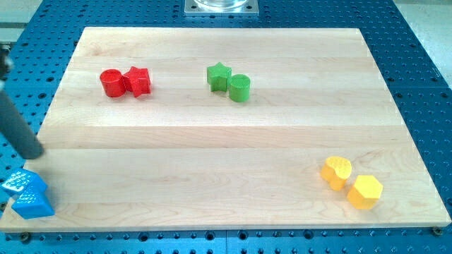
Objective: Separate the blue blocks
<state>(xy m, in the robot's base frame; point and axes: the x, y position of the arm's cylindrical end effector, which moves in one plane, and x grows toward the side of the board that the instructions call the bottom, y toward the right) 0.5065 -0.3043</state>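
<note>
Two blue blocks sit touching at the view's bottom left, at the board's corner: a small pale blue block (19, 181) lies partly off the board's left edge, and a blue triangular block (34, 202) lies just below and to its right. My tip (32, 154) is at the board's left edge, just above the pale blue block and a short gap from it. The dark rod slants up to the view's left.
A red cylinder (111, 82) and a red star (138, 81) touch at the top left. A green star (218, 75) and a green cylinder (239, 88) touch at top centre. Two yellow blocks (337, 172) (365, 192) sit at the bottom right. The wooden board (233, 162) lies on a blue perforated table.
</note>
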